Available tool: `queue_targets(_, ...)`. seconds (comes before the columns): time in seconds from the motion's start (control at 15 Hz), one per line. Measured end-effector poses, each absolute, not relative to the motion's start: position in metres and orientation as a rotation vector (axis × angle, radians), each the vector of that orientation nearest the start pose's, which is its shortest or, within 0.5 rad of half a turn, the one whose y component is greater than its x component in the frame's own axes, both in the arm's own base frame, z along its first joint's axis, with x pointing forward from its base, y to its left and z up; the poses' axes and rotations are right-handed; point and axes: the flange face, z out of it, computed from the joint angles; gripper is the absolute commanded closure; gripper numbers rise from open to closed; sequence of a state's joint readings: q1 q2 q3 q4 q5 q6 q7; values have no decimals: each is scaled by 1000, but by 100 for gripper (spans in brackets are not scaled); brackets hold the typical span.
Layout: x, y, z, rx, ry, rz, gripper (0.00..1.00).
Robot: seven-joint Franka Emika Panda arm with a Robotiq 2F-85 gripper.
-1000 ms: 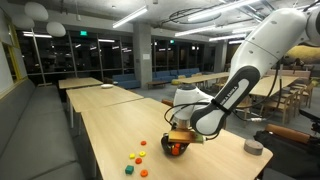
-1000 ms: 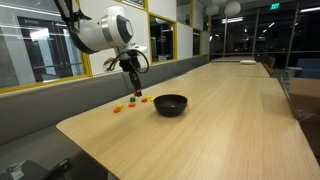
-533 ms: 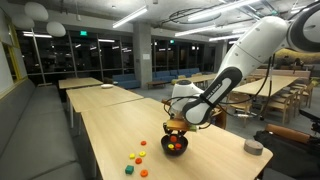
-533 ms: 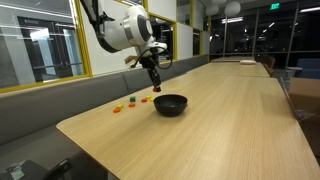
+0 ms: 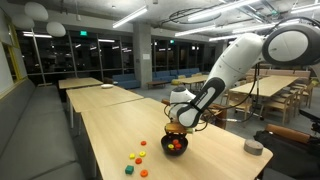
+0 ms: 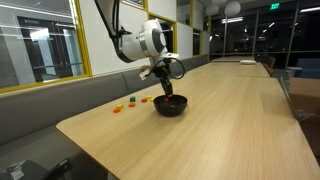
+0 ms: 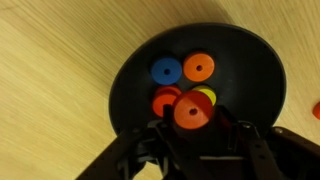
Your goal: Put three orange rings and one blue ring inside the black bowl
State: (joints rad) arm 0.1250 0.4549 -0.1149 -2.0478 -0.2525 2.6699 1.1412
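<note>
The black bowl (image 7: 130, 70) fills the wrist view and stands on the wooden table in both exterior views (image 5: 175, 146) (image 6: 170, 104). Inside it lie the blue ring (image 7: 166, 71), an orange ring (image 7: 199, 67), a second orange ring (image 7: 164, 100) and a yellow ring (image 7: 206, 96). My gripper (image 7: 192, 122) hangs right over the bowl's near side (image 5: 176, 132) (image 6: 166, 92). A third orange ring (image 7: 192, 110) sits between its fingertips, looking larger than the rings below it. The jaws are opening away from its sides.
Loose rings lie on the table beside the bowl, yellow (image 5: 131, 157) and orange, with a green (image 5: 129, 170) block. They show as a small cluster (image 6: 125, 104) in an exterior view. A low grey round thing (image 5: 254, 147) sits near the table's near right corner in one exterior view.
The arm has swung across to the bowl, carrying the orange ring, and has come down over the bowl.
</note>
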Motion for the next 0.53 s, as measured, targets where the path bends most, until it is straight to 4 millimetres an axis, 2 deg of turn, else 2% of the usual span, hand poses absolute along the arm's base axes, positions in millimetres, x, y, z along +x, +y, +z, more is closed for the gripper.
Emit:
queue_targets(0.13, 618, 11, 227, -2863, 1410, -366, 3)
queue_targets(0.2, 620, 10, 226, -2862, 1418, -364, 0)
queue_targets(0.53, 629, 3, 242, -2858, 1433, -379, 0)
